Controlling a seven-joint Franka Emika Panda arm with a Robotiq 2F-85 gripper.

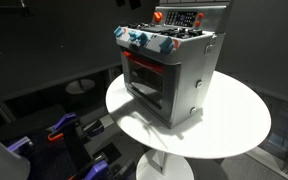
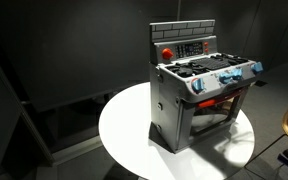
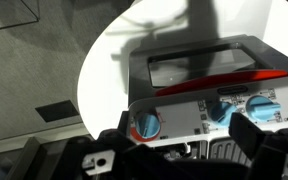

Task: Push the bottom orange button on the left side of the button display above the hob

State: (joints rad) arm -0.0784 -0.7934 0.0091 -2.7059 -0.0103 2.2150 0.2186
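Now gripper [image 3: 179, 150] has jaws spread wide, nothing gripped, near blue knobs [image 3: 144, 123] on cooker [image 2: 174, 115] front. Cooker sits on white table [image 2: 124, 130]. Orange button [image 2: 167, 52] at left end of display [image 2: 189, 46], behind hob [image 2: 209, 70].

1. Bench [image 1: 236, 118]: round white top on a white pedestal [image 1: 164, 166]; seen in both exterior views and the wrist view.
2. Walls [image 2: 74, 60]: dark and matte in both exterior views, with faint panel seams.
3. Floor [image 3: 24, 70]: dark grey in the wrist view.
4. Small round white table [image 1: 81, 87]: stands on the floor beyond the bench; detail unclear.
5. Light: bright on the bench top, with a hard shadow [image 3: 174, 25] across it.
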